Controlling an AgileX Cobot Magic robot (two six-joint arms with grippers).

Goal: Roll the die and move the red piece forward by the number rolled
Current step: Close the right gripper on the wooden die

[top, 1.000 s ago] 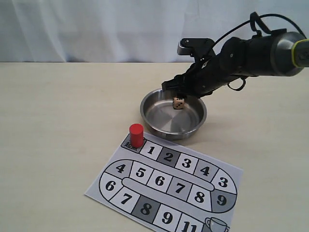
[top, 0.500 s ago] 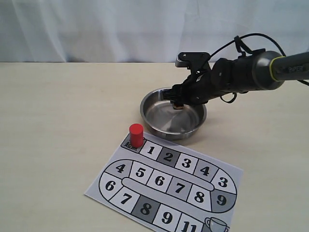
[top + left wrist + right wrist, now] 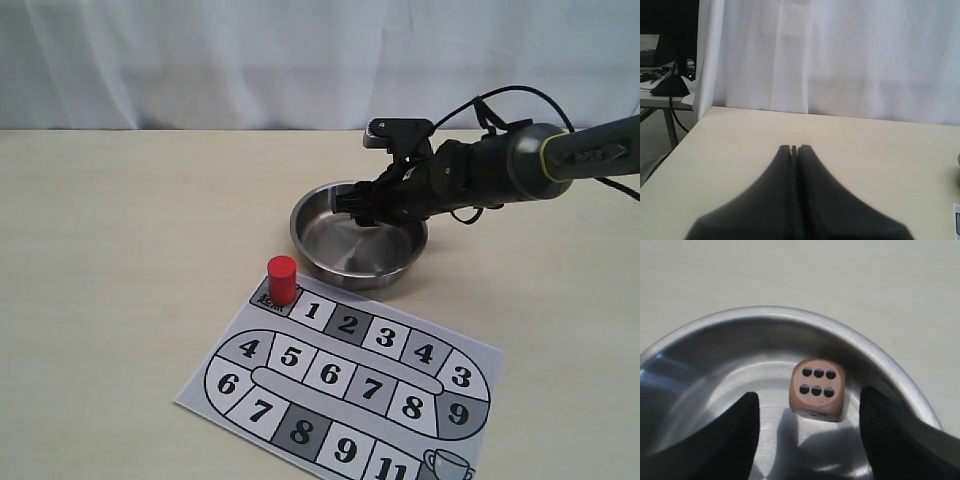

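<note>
The right gripper (image 3: 364,208) reaches into the bowl (image 3: 303,240) from the bowl's far right, its tips down inside near the far wall. Its jaws stand spread. In the right wrist view the die (image 3: 817,388) sits between the two fingers (image 3: 729,440) with a clear gap on either side, touching neither. The die lies inside the bowl (image 3: 790,315), close to the curved wall, with its shadow on the steel beneath it. The face turned to that camera shows six pips. I cannot tell whether it rests flat on the bowl's floor. In the exterior view the gripper hides it.

The red piece (image 3: 282,279) stands upright in front of the bowl, just off its near left rim and not touching it. It stands on the corner square of the board (image 3: 330,375), next to the square marked 1. The board lies flat on the table (image 3: 120,220), running from the bowl's near side away to the front right.

The left gripper (image 3: 794,148) is well apart from the bowl and out of the exterior view. Its jaws are pressed together with nothing between them, above bare table facing the curtain (image 3: 840,55).
</note>
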